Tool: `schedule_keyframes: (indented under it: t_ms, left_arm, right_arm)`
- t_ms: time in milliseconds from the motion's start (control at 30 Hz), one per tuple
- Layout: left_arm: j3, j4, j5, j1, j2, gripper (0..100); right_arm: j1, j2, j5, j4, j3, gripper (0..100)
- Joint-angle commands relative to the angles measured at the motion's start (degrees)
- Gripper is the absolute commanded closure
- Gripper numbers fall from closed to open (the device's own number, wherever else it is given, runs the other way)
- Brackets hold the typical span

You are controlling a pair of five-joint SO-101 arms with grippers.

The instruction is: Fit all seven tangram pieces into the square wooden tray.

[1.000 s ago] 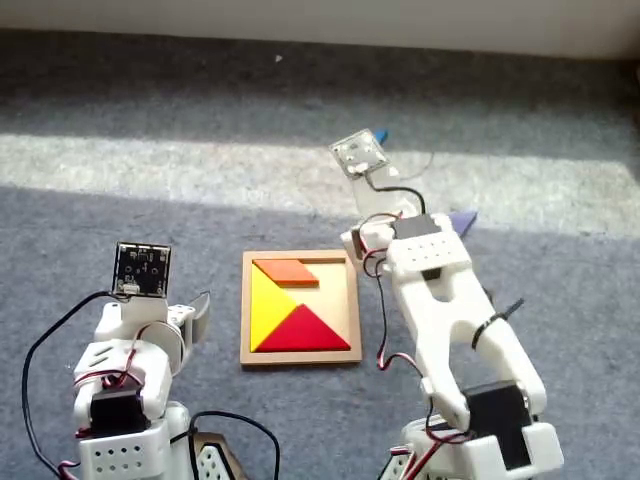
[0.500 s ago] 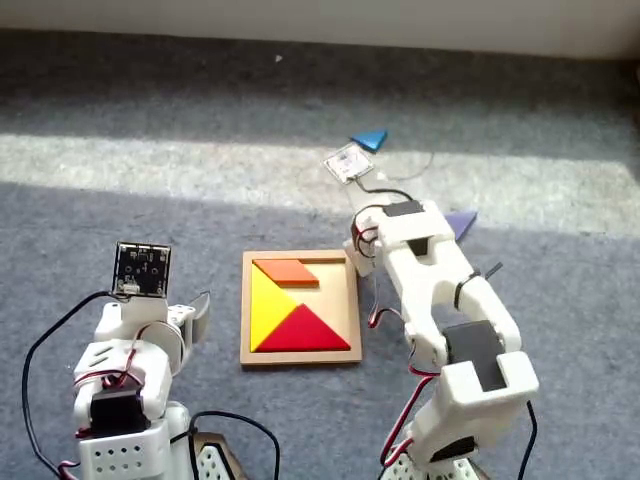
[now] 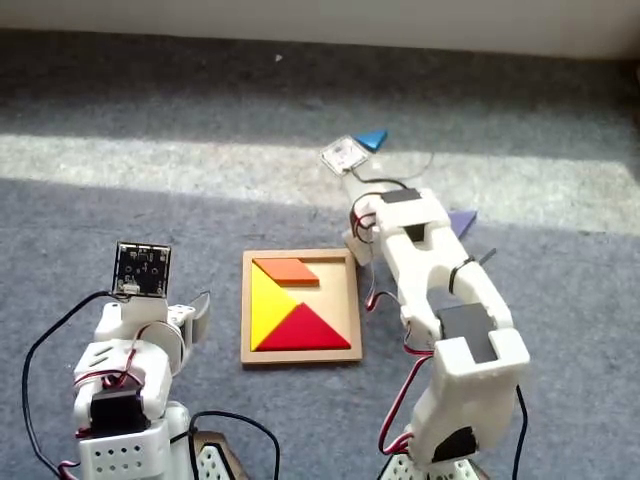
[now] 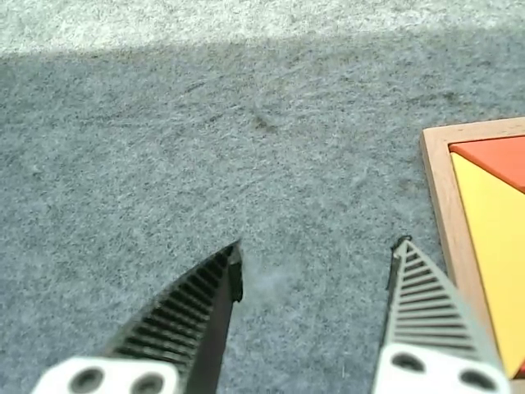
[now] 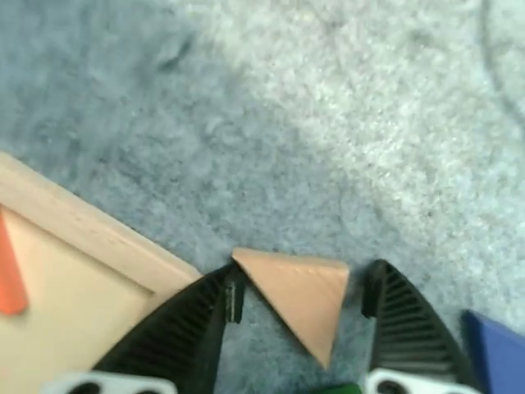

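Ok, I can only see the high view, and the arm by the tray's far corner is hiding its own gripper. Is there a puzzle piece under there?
Observer: Yes. The right wrist view shows a tan triangle lying flat on the carpet. It sits between the open fingers of the right gripper, just off a corner of the wooden tray.
Operator: Is it squeezing it yet?
Observer: No, there's a gap on each side of the triangle.
Operator: And what about the other arm?
Observer: The left wrist view shows the left gripper open over the carpet, beside the tray's rim.
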Motion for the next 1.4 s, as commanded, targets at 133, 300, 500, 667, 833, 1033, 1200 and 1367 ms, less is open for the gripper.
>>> schedule_keyframes:
  t_ms: [133,300,500,667,833,1033,1200,1367]
  left_arm:
    - [-0.4,-0.2,0.2,-0.6,-0.7,71]
    - [-0.4,-0.2,0.2,-0.6,-0.7,71]
    - [-0.4,-0.3,0.1,-0.6,-0.7,71]
    - [-0.4,-0.3,0.1,-0.6,-0.7,71]
    - [-0.4,-0.4,0.1,-0.6,-0.7,71]
    - [-0.4,-0.3,0.1,-0.6,-0.7,71]
    - [-0.4,-0.3,0.1,-0.6,-0.7,71]
    - [-0.5,-0.2,0.1,-0.6,-0.7,71]
  right_arm:
    - [2.0,1.6,0.9,-0.6,-3.7,96.9]
    - [2.1,0.1,0.9,0.3,-3.7,99.1]
    - [2.0,-9.8,0.5,3.2,-2.1,99.1]
    - [1.5,-19.1,0.5,2.9,5.3,99.1]
    - [-2.6,-29.3,0.6,2.9,13.2,99.1]
    - [-10.9,-39.5,1.0,2.7,22.3,99.1]
    - [-16.8,-41.5,1.0,-4.1,28.8,99.1]
    - [-20.5,-41.5,1.0,-11.5,34.2,99.0]
